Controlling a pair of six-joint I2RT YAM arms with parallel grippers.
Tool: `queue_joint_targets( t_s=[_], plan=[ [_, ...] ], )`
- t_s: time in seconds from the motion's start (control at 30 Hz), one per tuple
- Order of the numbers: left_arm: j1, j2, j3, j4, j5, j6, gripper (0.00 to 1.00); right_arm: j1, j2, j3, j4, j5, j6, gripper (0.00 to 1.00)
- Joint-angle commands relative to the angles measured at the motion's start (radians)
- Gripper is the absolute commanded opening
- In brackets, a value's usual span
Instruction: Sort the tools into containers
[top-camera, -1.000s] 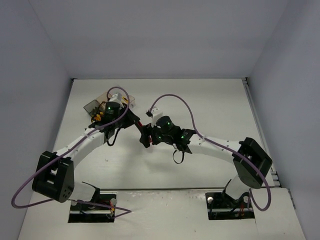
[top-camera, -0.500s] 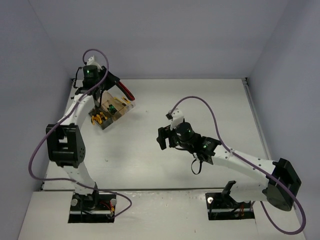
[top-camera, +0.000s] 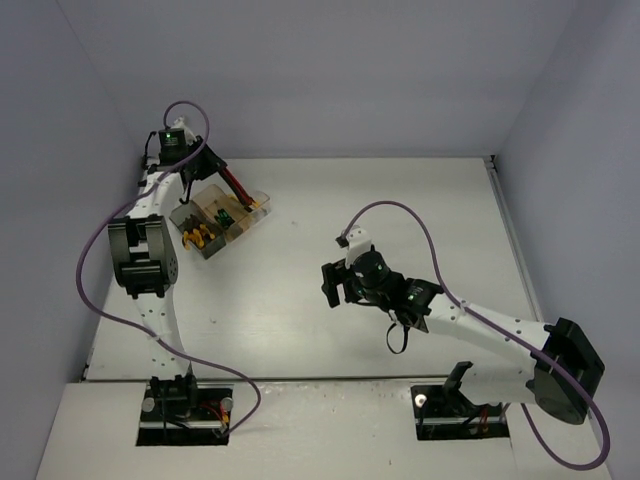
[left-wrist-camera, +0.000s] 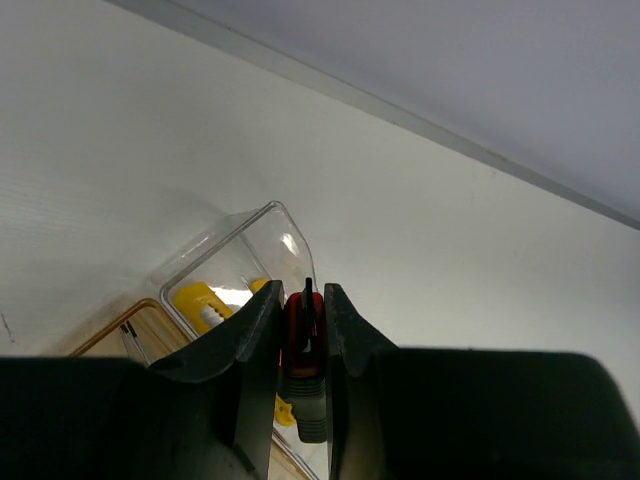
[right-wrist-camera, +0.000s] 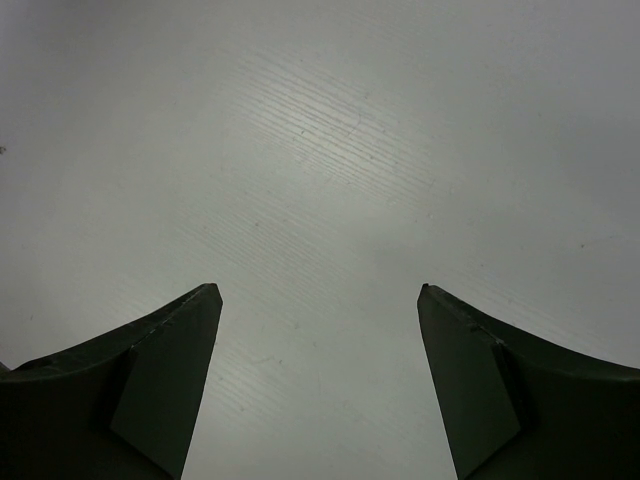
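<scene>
Containers (top-camera: 236, 232) were seen at ten o'clock: pliers (top-camera: 196, 237) in the grey bin (top-camera: 180, 212), a yellow tool (left-wrist-camera: 205, 300) in the clear bin (left-wrist-camera: 250, 225). A red-black knife (left-wrist-camera: 300, 325) was clamped by the left gripper (left-wrist-camera: 302, 295); the right gripper (right-wrist-camera: 318, 290) was held apart.

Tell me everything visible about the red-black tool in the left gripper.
The red-black utility knife is slim, red-bodied with a black strip and a grey end farthest from the wrist camera, apparently plastic. It is pinched between the fingers of the left gripper, held in the air, its black tip poking just past the fingertips. From above it slants over the clear bin at the row's end. Nothing else visibly touches it; whether a blade is out cannot be told.
</scene>
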Motion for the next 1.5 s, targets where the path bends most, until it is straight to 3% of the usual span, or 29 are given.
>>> queue_joint_targets(
  t_s=[0.0, 0.17, 0.27, 0.37, 0.53, 0.83, 1.0, 1.23, 1.47],
  plan=[
    [-0.011, 0.016, 0.062, 0.062, 0.099, 0.009, 0.03, -0.007, 0.013, 0.012, 0.037, 0.022, 0.004, 0.77],
    [-0.029, 0.025, 0.044, 0.085, 0.136, 0.006, 0.18, -0.008, 0.040, 0.021, 0.037, 0.023, 0.010, 0.77],
    [-0.031, -0.001, 0.028, 0.078, 0.118, 0.019, 0.37, -0.007, 0.047, 0.021, 0.037, 0.019, 0.012, 0.77],
    [-0.030, -0.064, 0.014, 0.026, 0.040, 0.069, 0.58, -0.007, 0.033, 0.021, 0.035, 0.028, 0.010, 0.77],
    [-0.030, -0.198, 0.005, -0.094, -0.131, 0.165, 0.73, -0.009, -0.015, 0.027, 0.024, 0.077, 0.004, 0.78],
    [-0.030, -0.621, -0.134, -0.286, -0.386, 0.292, 0.74, -0.018, -0.140, 0.105, -0.103, 0.263, -0.032, 0.82],
    [-0.029, -0.920, -0.311, -0.375, -0.475, 0.337, 0.75, -0.020, -0.254, 0.118, -0.135, 0.372, -0.037, 1.00],
    [-0.028, -1.389, -0.644, -0.453, -0.497, 0.341, 0.79, -0.020, -0.455, 0.083, -0.201, 0.471, -0.028, 1.00],
    [-0.090, -1.608, -0.780, -0.562, -0.512, 0.330, 0.80, -0.020, -0.560, 0.036, -0.222, 0.588, -0.001, 1.00]
  ],
)
